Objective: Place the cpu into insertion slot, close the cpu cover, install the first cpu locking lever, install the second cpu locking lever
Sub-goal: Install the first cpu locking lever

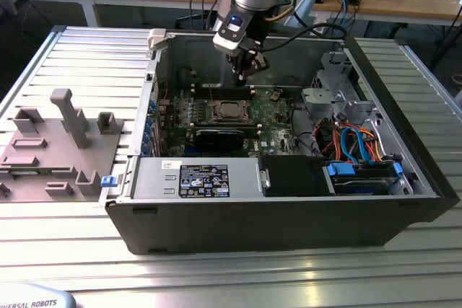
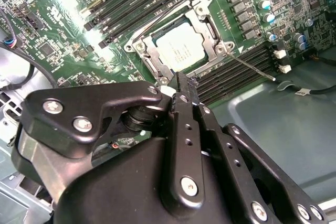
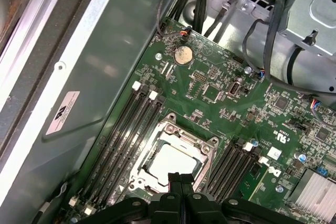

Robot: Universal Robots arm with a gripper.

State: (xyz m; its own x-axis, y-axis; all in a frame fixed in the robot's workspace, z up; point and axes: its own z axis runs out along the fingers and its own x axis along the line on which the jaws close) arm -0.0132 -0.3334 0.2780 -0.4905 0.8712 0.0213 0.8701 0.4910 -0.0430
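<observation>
The cpu (image 2: 180, 51), a dull silver square, lies in the insertion slot (image 1: 229, 111) on the green motherboard (image 3: 220, 103). The silvery cpu cover (image 2: 209, 29) lies flat over it and frames its edges; both wrist views show this, with the cpu (image 3: 170, 164) inside the cover (image 3: 181, 134). A thin metal locking lever (image 2: 252, 67) angles out from one corner of the socket across the black memory slots. My gripper (image 1: 245, 71) hangs just above the socket's far edge. Its black fingers (image 2: 185, 90) are pressed together with nothing between them, tips (image 3: 180, 178) pointing at the cover.
The open computer case (image 1: 289, 221) walls the board in. A drive cage (image 1: 328, 95) and coloured cables (image 1: 357, 142) fill the exterior view's right. A black card (image 1: 220, 137) lies in front of the socket. A grey fixture plate (image 1: 61, 142) sits outside on the left.
</observation>
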